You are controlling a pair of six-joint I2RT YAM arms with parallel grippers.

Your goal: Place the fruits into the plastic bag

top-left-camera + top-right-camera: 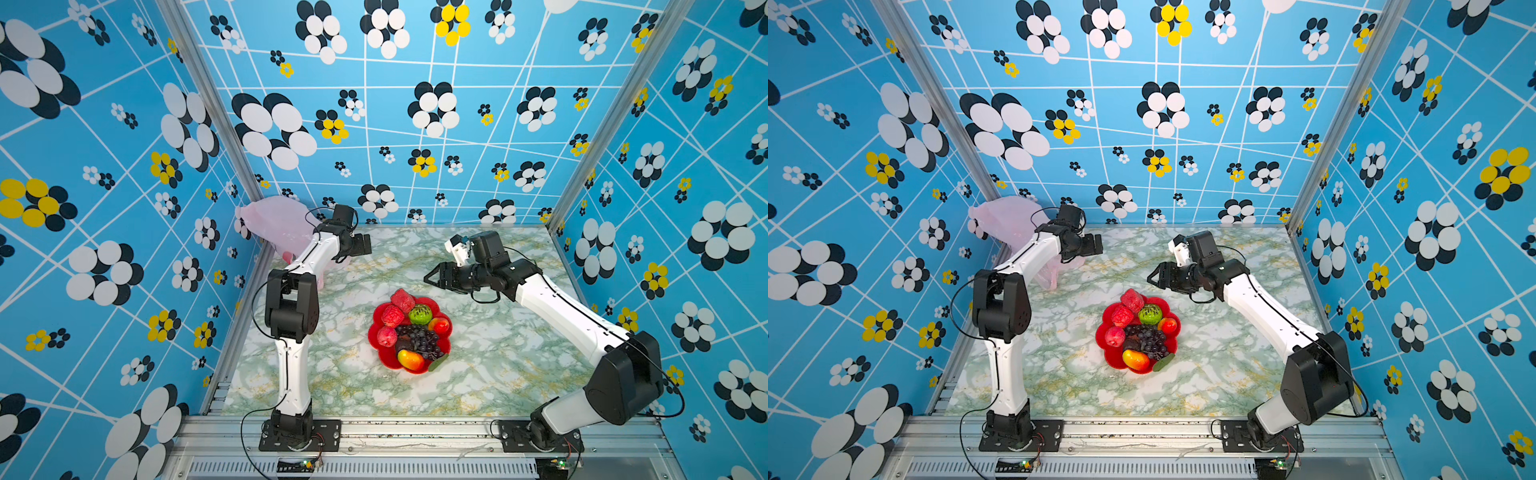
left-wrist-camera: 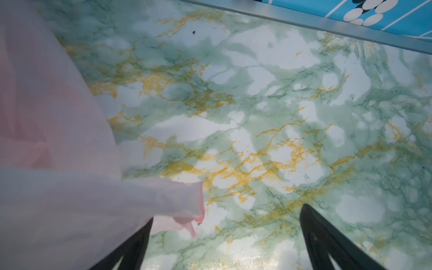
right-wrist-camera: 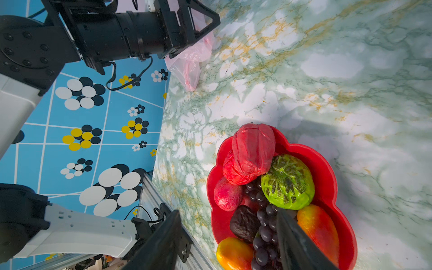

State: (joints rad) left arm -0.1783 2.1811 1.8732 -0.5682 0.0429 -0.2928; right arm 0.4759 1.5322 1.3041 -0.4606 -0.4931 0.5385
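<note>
Worktop (image 1: 498,357): green-veined marble, mostly bare. The two things that matter sit well apart on it, and I'd judge the job barely begun, with the bag to be readied first.
Plastic bag (image 1: 277,224): pale pink, crumpled in the far left corner against the left wall and trailing onto the worktop. I can see something reddish through its film, low down beside the left arm. Its mouth and handles are lost behind the left arm in both top views.
Plate (image 1: 373,341): red, flower-edged, near the middle and piled full, so its centre is buried.
Fruits (image 1: 409,332): all those in plain view on the plate, with red ones on the far side, a bumpy green fruit (image 1: 420,314), grapes (image 1: 420,340) in the middle and a mango (image 1: 410,360) at the near edge.
Left claw (image 2: 228,212): spread wide, pinching nothing. A bag flap lies just beside one finger, perhaps brushing it — the wrist view is too soft to say. Next it needs to close on a rim or handle and draw the mouth open.
Right claw (image 1: 428,277): partly spread and empty, hovering near the plate's far side. Its next move calls for a drop onto the topmost red fruit (image 3: 253,147), jaws wide enough to span it.
Dark brown fruit (image 3: 244,223): wedged beside the grapes — hard to make out from above.
</note>
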